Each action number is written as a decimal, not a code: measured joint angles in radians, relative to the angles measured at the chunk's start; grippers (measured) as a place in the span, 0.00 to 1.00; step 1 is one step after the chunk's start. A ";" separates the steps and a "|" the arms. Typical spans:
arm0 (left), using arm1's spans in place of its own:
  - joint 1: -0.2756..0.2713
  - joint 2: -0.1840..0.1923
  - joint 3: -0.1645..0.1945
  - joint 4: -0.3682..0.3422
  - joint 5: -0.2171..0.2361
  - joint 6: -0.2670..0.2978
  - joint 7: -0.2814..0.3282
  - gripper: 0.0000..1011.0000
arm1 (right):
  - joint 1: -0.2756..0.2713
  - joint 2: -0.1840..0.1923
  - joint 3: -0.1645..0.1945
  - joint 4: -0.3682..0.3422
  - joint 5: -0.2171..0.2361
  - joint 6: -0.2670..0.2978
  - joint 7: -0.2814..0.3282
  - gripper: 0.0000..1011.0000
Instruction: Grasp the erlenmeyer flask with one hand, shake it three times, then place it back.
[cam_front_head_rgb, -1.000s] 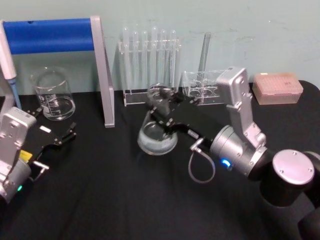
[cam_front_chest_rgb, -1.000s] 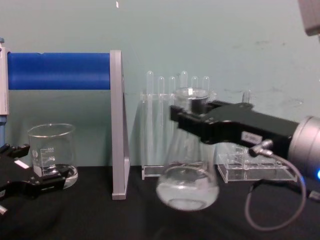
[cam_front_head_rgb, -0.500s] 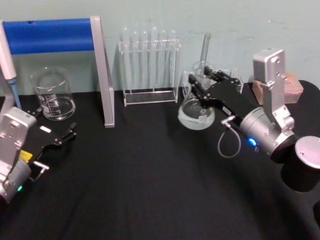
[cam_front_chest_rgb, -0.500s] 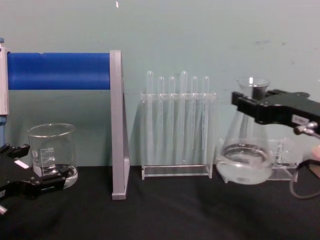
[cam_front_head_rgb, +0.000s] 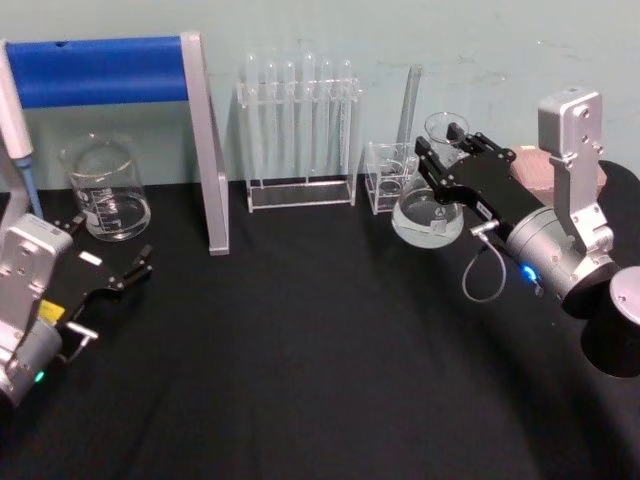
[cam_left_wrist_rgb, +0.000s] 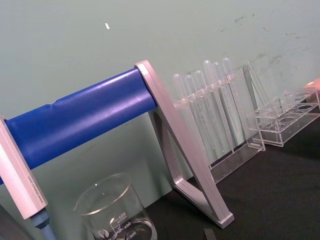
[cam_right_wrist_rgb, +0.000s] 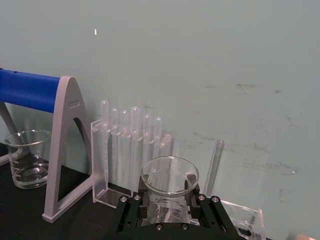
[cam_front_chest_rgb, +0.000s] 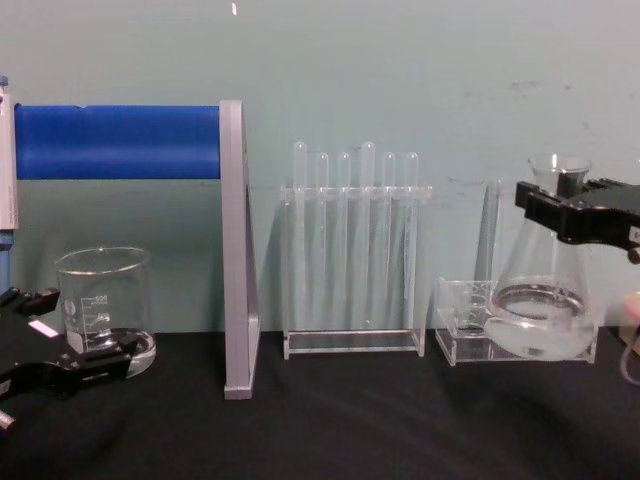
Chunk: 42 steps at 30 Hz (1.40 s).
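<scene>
Flask (cam_front_head_rgb: 427, 218) hangs above the desk (cam_front_head_rgb: 300, 350), neck clamped in the right gripper (cam_front_head_rgb: 440, 142), with a clear rack (cam_front_head_rgb: 385, 172) just beyond it. A wide swing could knock glass on that rack, or the smooth neck could slip. Left gripper (cam_front_head_rgb: 105, 252) sits open, well apart.
</scene>
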 joint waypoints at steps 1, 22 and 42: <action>0.000 0.000 0.000 0.000 0.000 0.000 0.000 0.99 | 0.000 -0.001 0.002 0.000 -0.001 0.000 0.000 0.45; 0.000 0.000 0.000 0.000 0.000 0.000 0.000 0.99 | -0.028 -0.014 -0.055 -0.055 0.003 0.004 0.085 0.45; 0.000 0.000 0.000 0.000 0.000 0.000 0.000 0.99 | -0.033 0.005 -0.126 -0.081 0.037 0.002 0.127 0.45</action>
